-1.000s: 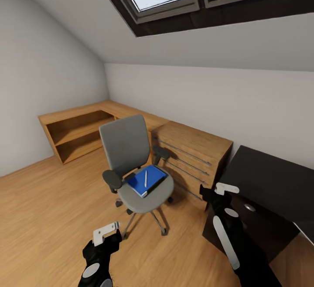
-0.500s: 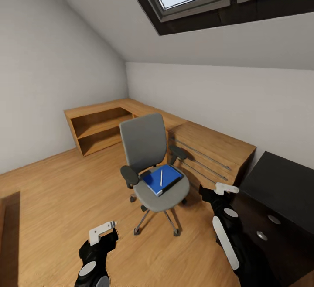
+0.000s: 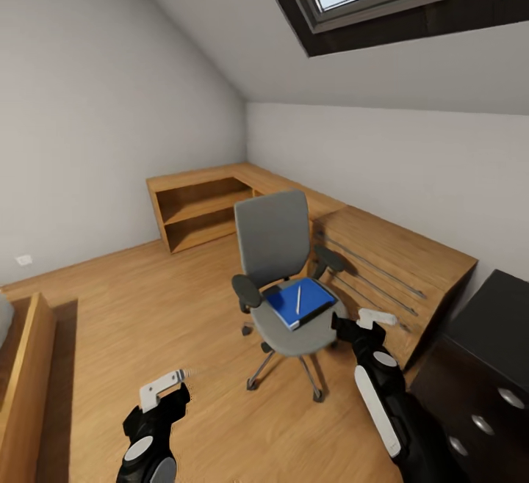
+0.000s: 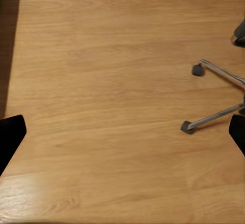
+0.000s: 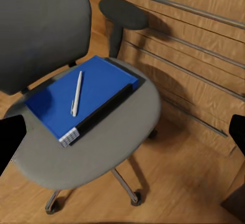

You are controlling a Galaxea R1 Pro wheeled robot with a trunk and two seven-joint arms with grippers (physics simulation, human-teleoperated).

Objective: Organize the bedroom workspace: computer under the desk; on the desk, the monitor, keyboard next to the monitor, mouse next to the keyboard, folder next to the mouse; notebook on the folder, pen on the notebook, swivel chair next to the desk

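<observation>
Attic bedroom with the grey swivel chair (image 3: 283,277) on the wooden floor (image 3: 147,321), both arms held low in front of it.

The grey-seated, black-armed swivel chair on its metal five-star base stands just in front of the light wooden drawer chest (image 3: 397,270). On its seat lies the flat bright blue folder (image 5: 81,96), reaching the seat's edge nearest the chest; the thin white pen (image 5: 76,93) rests on top of the folder, and a dark strip, possibly the notebook, runs along the folder's chest-side edge. The black desk (image 3: 492,351) with round silver knobs fills the lower right corner of the head view, beside the chest. The left gripper (image 3: 163,389) hangs over bare floor, its fingers spread apart and holding nothing. The right gripper (image 3: 367,319) hovers beside the seat, likewise released, fingers wide.
</observation>
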